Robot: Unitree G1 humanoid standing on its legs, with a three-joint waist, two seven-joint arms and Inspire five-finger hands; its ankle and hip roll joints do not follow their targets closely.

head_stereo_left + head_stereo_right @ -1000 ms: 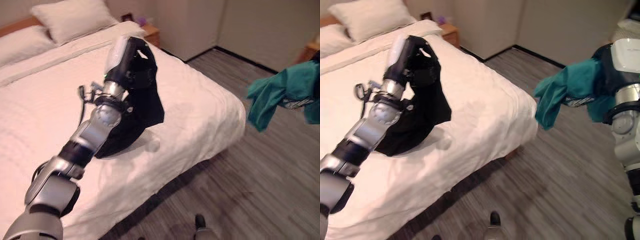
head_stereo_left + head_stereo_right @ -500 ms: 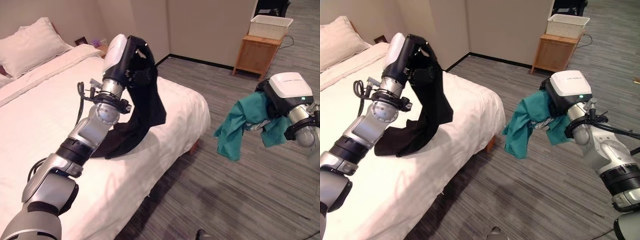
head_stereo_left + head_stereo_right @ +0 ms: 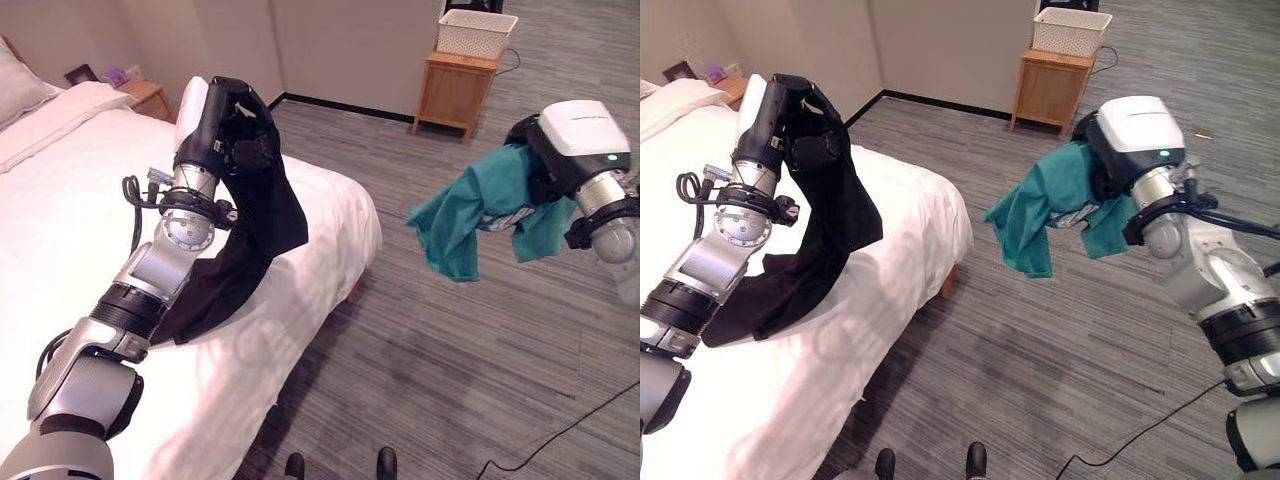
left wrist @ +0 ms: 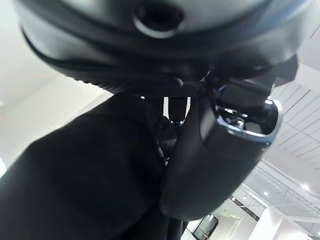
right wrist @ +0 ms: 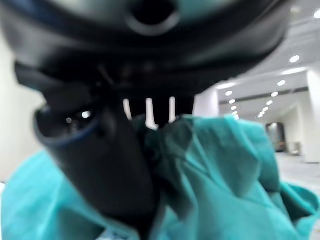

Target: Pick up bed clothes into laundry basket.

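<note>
My left hand [image 3: 232, 125], in the upper left of the frame, is curled tight round a black garment [image 3: 250, 240]. I hold its top raised above the bed [image 3: 60, 200], and the cloth hangs down along my forearm with its lower end lying on the white sheet. From my left wrist the dark fabric is bunched between my thumb and fingers.

My right hand [image 3: 1110, 150], in the upper right of the frame, is clamped on a teal garment [image 3: 1040, 210]. It hangs free in the air over the grey striped floor [image 3: 1040, 360], well apart from the bed. From my right wrist the teal cloth is gathered against my thumb.

A white laundry basket [image 3: 478, 32] stands on a small wooden side table [image 3: 458, 92] at the top of the frame, by the wall and well beyond both hands. I cannot see into it from here.

As I judge it, both pieces are grasped but neither is delivered. The teal one is fully clear of the bed; the black one is only partly lifted. What is left is to bring both over to the basket and let them drop in. A pillow [image 3: 15, 85] at the far left edge stays with the bedding
</note>
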